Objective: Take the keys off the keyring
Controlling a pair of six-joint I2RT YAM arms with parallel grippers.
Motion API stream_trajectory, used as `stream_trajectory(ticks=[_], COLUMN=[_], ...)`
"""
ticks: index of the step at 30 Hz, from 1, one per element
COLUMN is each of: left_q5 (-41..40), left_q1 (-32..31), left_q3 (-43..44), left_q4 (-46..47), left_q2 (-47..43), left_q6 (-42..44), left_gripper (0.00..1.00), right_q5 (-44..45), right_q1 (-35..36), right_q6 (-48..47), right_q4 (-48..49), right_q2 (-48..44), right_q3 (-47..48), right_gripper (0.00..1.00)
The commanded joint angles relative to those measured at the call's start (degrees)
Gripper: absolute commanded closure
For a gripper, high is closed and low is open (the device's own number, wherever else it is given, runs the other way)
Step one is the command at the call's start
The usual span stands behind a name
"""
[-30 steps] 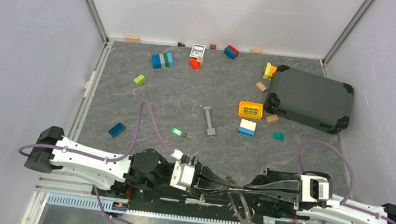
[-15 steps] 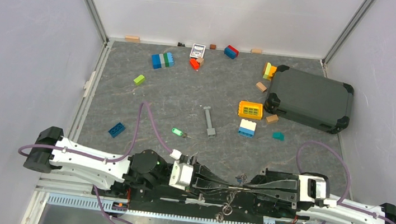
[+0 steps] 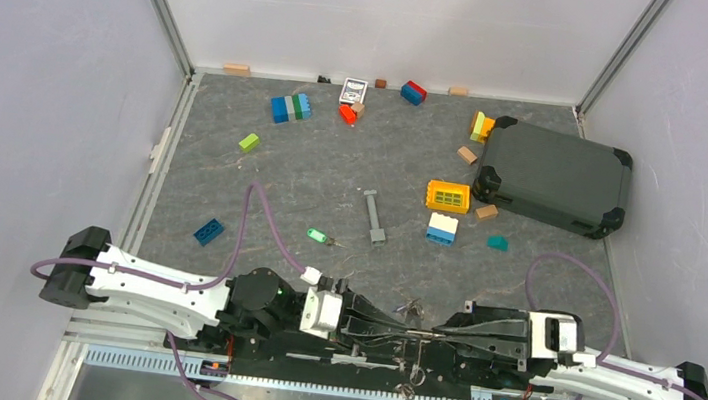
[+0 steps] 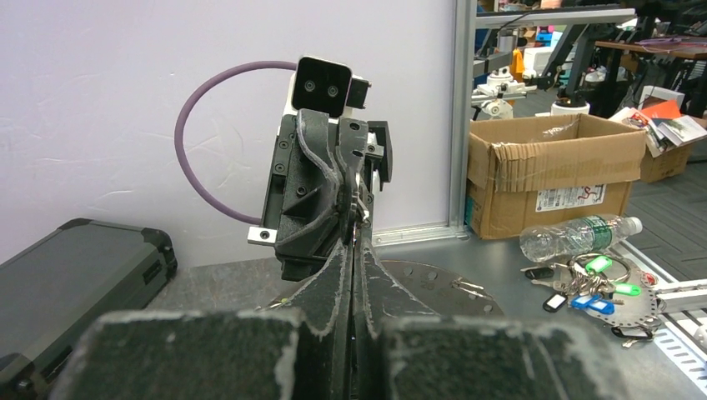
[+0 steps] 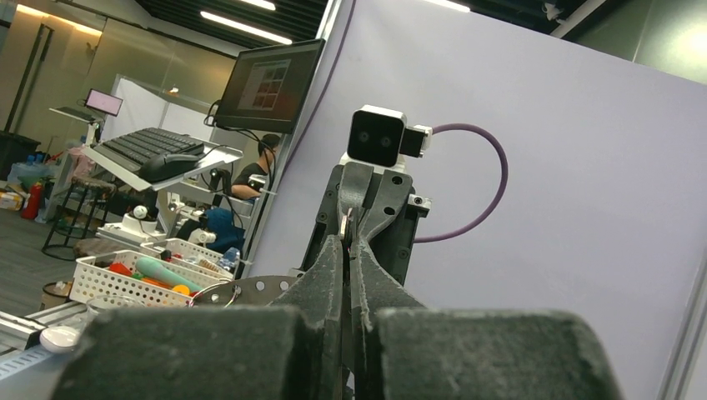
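Left gripper (image 3: 402,335), right gripper (image 3: 427,336) closed, tips meeting; pinched part unresolved. Keys (image 3: 408,309) bunched beside tips, keyring (image 3: 417,373) dangling. Advise: steady ring, work one key along coil slowly.

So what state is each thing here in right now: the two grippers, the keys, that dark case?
Left gripper: shut, tip to tip with the other.
Right gripper: shut.
Bunch of small silver metal keys: held up between both grippers, it seems.
Small green-headed key: loose, flat on the grey table.
Dark grey hard case: closed, lying flat.
Long grey metal bar: lying flat, untouched.
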Motion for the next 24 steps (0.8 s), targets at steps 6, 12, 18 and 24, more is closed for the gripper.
stream_trajectory(ticks=[6,12,18,24], left_q5=[-0.9,-0.9,-0.5,0.1], left_q1=[-0.1,-0.2,-0.1,-0.1], left_q3=[-0.1,-0.1,0.4,0.7], left_q4=[4.1,3.3,2.5,1.8], left_q2=[-4.6,-4.9,-4.6,-4.4], left_q6=[0.3,0.3,0.4,0.5], left_gripper=[0.98,0.98,0.98,0.98], right_q5=[2.7,5.1,6.8,7.2], right_q1=[0.0,0.0,0.0,0.0], right_q6=[1.8,1.1,-1.8,-4.1], right_q4=[8.4,5.6,-4.7,-24.1], right_q2=[-4.2,-8.6,-12.8,-12.1], right_q3=[-3.3,-4.9,-2.3,6.7], right_gripper=[0.8,0.61,0.58,0.58])
